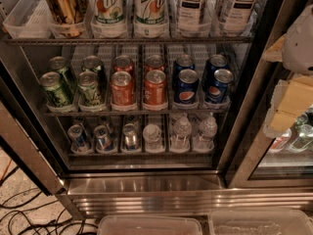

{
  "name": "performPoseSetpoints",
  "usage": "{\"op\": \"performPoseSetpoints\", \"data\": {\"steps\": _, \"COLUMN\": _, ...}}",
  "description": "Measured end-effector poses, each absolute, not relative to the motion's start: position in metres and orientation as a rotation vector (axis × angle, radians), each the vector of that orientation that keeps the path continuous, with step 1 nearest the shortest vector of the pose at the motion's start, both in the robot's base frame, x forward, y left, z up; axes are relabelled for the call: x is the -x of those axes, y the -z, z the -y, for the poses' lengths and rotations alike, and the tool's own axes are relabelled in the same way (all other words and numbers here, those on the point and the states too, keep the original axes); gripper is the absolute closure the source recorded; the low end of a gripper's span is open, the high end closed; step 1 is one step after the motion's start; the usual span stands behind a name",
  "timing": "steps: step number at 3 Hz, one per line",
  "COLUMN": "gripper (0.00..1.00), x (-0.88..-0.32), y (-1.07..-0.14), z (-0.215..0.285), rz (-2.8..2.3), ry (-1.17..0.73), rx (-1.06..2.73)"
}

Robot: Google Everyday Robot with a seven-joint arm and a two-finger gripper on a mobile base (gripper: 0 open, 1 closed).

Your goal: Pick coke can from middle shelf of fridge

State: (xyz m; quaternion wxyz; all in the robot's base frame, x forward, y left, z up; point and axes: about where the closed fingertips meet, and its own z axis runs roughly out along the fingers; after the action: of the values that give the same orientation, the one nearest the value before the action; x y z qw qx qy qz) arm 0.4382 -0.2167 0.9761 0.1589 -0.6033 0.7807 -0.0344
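The coke can point(155, 89) stands upright at the front of its lane on the middle shelf point(132, 112) of the fridge point(146, 185). It is red with a silver top, with another red can point(122, 88) just beside it and Pepsi cans point(187, 86) on its other side. The pincer point(289, 104) hangs at the right edge of the camera view, well apart from the can; it is spread wide open. The step in hand looks like the approach. Next it should reach into the opening, level with that shelf.

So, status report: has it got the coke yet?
Gripper at right, outside the fridge. Coke can untouched on middle shelf, front row. Nothing in the way.
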Motion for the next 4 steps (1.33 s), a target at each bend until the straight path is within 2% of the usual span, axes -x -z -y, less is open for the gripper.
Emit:
{"op": "performPoseSetpoints", "data": {"steps": 2, "gripper": 0.0, "x": -0.436, "y": -0.975, "z": 0.197, "rz": -2.221, "ry": 0.063, "rx": 1.714}}
{"op": "performPoseSetpoints", "data": {"steps": 4, "gripper": 0.0, "x": -0.423, "y": -0.96, "z": 0.12, "rz": -2.207, "ry": -0.152, "rx": 1.564}}
